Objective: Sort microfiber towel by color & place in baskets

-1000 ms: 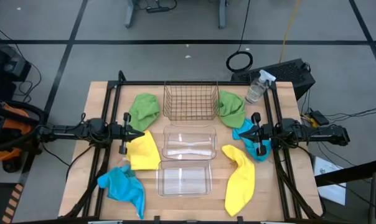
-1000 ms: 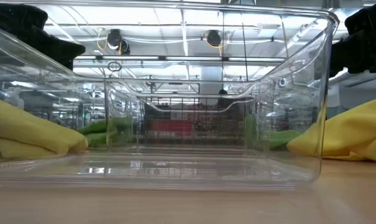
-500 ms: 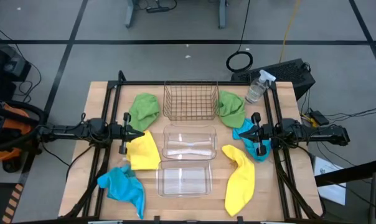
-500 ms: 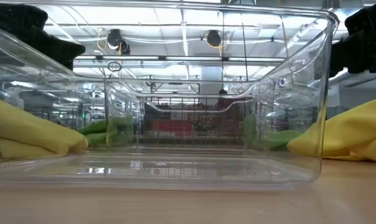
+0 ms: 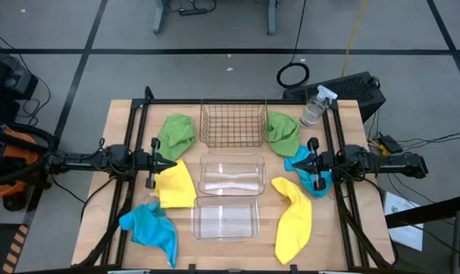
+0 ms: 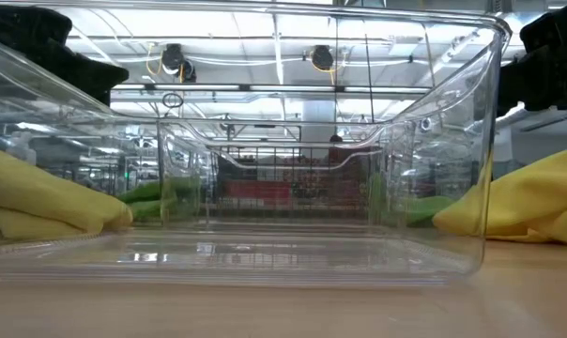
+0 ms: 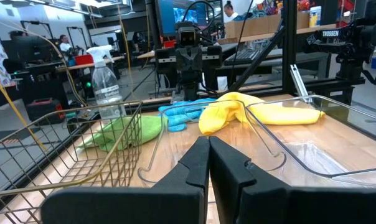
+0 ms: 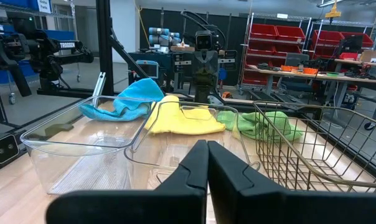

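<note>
High view: left pincer (image 5: 174, 163) and right pincer (image 5: 293, 161) closed, empty. Risk: descending closed pushes a yellow towel (image 5: 175, 185) aside instead of gripping.

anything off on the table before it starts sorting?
Only the spray bottle at the table's far right corner isn't part of the sort. All six towels lie loose around the three empty baskets; nothing spilled or tipped.

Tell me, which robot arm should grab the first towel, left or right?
Probably the left. The left gripper, shut and empty, points right at a yellow towel. The right gripper, also shut, hangs over a blue towel, so it is nearly as well placed.
</note>
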